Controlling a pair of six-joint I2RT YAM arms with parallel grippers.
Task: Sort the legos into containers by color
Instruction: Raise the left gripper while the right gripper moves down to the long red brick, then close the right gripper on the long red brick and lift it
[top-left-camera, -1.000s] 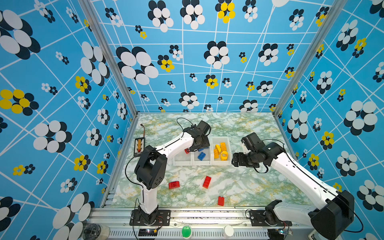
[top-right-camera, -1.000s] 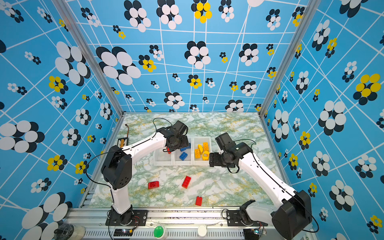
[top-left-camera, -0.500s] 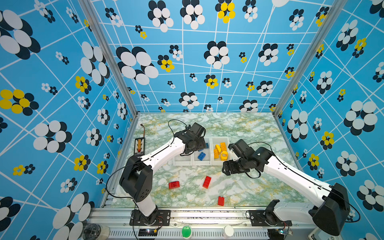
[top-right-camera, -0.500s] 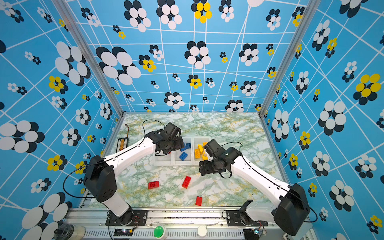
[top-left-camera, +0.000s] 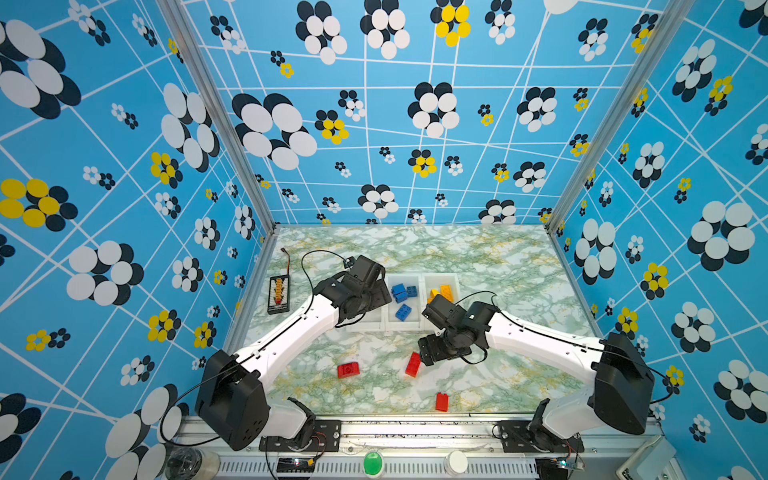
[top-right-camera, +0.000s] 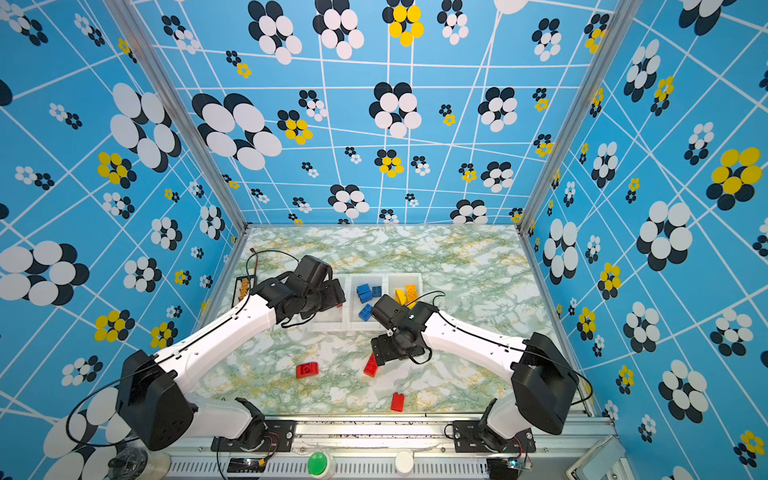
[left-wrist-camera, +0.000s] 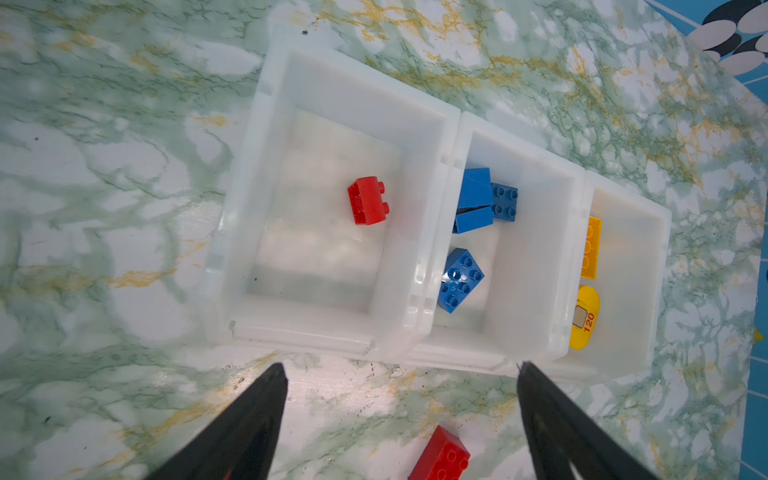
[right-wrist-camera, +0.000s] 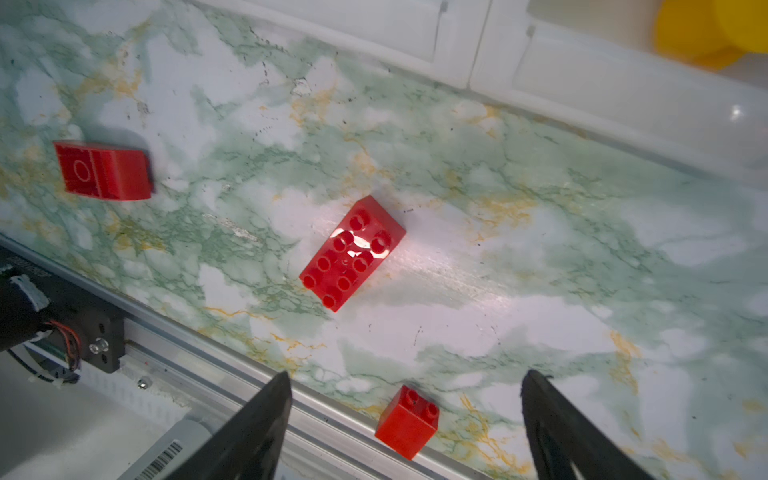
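While your left gripper (left-wrist-camera: 401, 370) hangs by the containers (left-wrist-camera: 257, 166) with fingers spread and empty, one red brick (left-wrist-camera: 368, 200) lies in the left bin, blue legos (left-wrist-camera: 460, 280) in the middle, yellow legos (left-wrist-camera: 590, 247) in the right. Your right gripper (right-wrist-camera: 407, 374), fingers apart, holds nothing above the long red brick (right-wrist-camera: 352, 259); a sloped red piece (right-wrist-camera: 104, 171) and a small red block (right-wrist-camera: 407, 422) lie loose on the table (right-wrist-camera: 540, 270).

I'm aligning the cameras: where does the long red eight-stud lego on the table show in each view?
Both top views: long red lego, lower centre, just before the containers.
Left wrist: partly cut off at the picture's edge, camera side of the containers.
Right wrist: mid-picture, studs up.
Shared landmark: the containers' white front wall.
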